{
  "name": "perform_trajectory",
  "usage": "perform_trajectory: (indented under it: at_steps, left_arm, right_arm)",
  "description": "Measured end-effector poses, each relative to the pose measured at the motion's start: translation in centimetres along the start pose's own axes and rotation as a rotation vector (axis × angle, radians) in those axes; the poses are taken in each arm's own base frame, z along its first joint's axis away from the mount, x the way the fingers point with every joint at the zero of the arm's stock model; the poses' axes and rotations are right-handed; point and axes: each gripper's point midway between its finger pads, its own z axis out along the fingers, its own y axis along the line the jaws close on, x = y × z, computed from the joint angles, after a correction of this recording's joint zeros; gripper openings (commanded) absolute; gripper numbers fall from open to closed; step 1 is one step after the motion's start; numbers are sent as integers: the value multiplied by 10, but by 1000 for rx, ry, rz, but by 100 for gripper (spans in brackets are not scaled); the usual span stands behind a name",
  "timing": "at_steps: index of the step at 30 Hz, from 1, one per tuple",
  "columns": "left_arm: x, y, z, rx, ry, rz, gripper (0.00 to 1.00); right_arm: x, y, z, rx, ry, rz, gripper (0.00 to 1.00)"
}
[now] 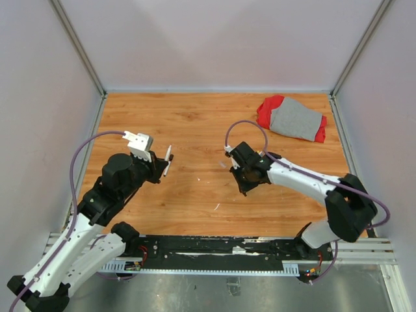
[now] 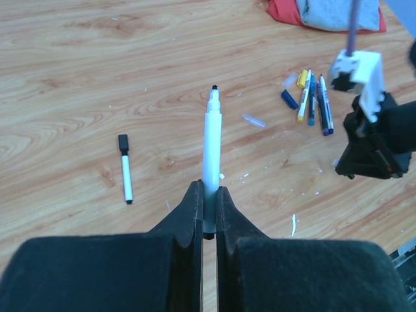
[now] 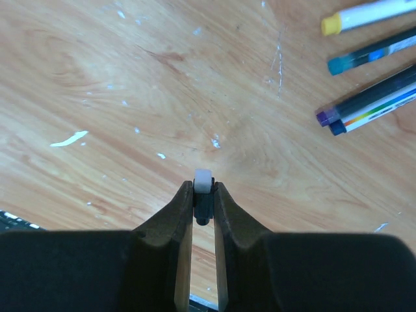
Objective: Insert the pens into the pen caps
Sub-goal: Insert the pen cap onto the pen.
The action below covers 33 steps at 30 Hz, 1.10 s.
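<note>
Left gripper (image 2: 208,190) fingers clamped on white pen (image 2: 212,140), which is held above the wooden surface (image 2: 97,65) with its dark tip pointing away. Right gripper (image 3: 203,190) fingers pinched on small pen cap (image 3: 203,179), white end showing, low over the surface. Loose pens (image 2: 313,97) lie bunched near the right gripper, blue cap (image 2: 289,99) just beside them. Black-capped pen (image 2: 125,170) lies well apart from the bunch. Red-grey cloth (image 1: 292,119) sits in the far right corner.

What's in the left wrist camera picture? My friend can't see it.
The left gripper is shut on a white pen pointing away, its dark tip bare, over a wooden table. A smaller pen with a black cap lies to its left; a bunch of pens lies at right, near the other arm.
</note>
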Motion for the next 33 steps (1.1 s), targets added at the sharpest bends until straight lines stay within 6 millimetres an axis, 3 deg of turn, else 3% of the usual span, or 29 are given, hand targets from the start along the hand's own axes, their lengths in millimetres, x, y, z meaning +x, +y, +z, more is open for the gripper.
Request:
perform_trajectory:
  at_steps: [10,20,26,33]
  left_arm:
    - [4,-14,15,68,-4,-43,0]
    - [34,-29,35,138,48,-146,0]
    - [59,-60,43,207,110,-193,1]
    - [81,-101,51,284,150,-211,0]
  right_arm:
    - [-28,0,-60,-69,-347,-13,1]
    - [-35,-15,-80,-134,-522,108,1]
    - [-49,-8,-97,-220,-679,126,2]
    - [-49,-5,-96,-257,-748,175,1]
